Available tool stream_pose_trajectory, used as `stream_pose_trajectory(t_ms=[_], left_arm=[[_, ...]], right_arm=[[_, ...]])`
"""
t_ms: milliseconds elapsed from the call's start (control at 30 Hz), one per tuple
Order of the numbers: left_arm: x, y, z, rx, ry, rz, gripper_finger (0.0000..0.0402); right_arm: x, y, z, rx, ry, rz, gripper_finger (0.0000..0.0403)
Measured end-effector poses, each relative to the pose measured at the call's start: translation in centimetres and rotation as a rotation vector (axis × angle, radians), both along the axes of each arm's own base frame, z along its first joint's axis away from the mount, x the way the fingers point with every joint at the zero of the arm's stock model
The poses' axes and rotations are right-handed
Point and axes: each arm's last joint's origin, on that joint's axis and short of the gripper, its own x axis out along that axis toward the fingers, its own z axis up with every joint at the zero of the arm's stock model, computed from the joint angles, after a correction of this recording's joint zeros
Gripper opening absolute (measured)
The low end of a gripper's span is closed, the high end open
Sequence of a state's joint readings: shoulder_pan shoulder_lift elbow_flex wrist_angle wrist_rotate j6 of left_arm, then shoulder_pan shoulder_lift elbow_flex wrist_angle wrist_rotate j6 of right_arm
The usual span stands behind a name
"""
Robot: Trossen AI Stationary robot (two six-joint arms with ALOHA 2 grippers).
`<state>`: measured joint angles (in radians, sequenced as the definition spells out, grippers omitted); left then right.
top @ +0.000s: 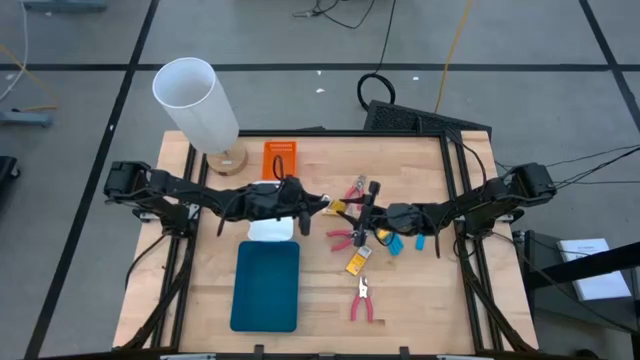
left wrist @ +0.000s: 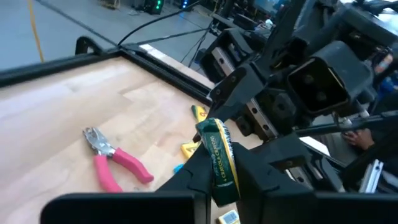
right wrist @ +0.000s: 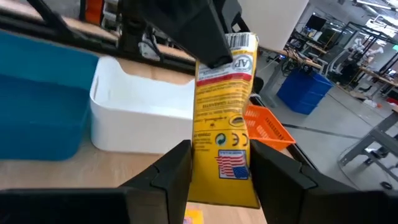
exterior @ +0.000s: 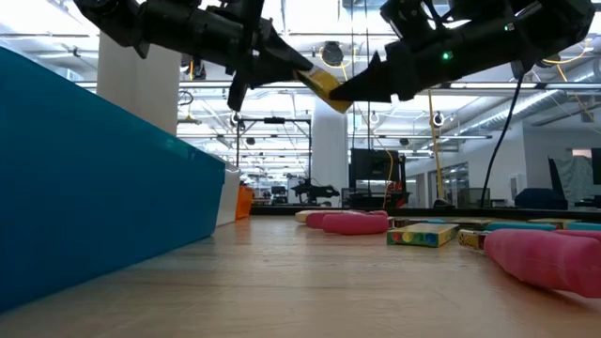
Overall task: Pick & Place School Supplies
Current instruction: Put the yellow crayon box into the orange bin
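A yellow-orange packet [top: 341, 207] is up in the air over the table's middle, between my two grippers. My left gripper [top: 328, 206] comes from the left and is shut on one end. My right gripper [top: 357, 210] comes from the right and is part open around the other end. In the low view the packet [exterior: 324, 84] slants high above the wood between the left gripper [exterior: 299, 68] and the right gripper [exterior: 355, 89]. More supplies lie on the table: red-handled tools [top: 349, 239] [top: 362, 301], light-blue pieces [top: 396, 243] and another yellow packet [top: 355, 263]. My left gripper [left wrist: 221, 171] pinches the packet's end [left wrist: 219, 146] between its two fingers, edge-on, coming level from the table's left. The packet is lifted clear. My right gripper [right wrist: 221, 167] has the packet's opposite end [right wrist: 227, 163] between its two fingers, coming from the table's right, the fingers across its flat faces. The left arm's fingers [right wrist: 208, 37] show on the far end.
A teal tray [top: 265, 287] lies near the front edge, a white tray [top: 272, 231] behind it under the left arm, and an orange tray [top: 281, 158] toward the far edge. The tall white cylinder [top: 196, 100] stands at the far left corner.
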<state>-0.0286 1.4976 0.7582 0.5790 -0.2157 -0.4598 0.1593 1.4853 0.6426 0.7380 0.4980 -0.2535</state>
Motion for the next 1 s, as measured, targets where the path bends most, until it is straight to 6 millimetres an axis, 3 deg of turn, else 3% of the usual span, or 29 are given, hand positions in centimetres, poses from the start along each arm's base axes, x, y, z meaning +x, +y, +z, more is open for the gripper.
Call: stream_pose_trajectory(t_ms=[267,467,633,733,1000], left_arm=[[-2.0,0.0,2.3,0.107,0.03,0.042,0.004],[-4.7,0.6,4.4,0.202,0.097,0.302,0.0036],[-6.3,1.0,4.2,0.298,0.236,0.501,0.0035],[-6.9,1.4,3.0,0.345,0.354,0.628,0.0036],[-5.8,3.6,-0.4,0.393,0.535,0.773,0.0046]], right_arm=[[0.0,0.5,0.2,0.017,-0.021,0.003,0.0148],[-0.4,0.6,0.3,0.09,-0.025,0.014,0.0148],[-0.6,0.5,0.7,0.134,-0.044,0.016,0.0149],[-0.7,0.6,1.3,0.15,-0.071,0.05,0.0151],[-0.7,0.6,1.4,0.147,-0.073,0.056,0.015]])
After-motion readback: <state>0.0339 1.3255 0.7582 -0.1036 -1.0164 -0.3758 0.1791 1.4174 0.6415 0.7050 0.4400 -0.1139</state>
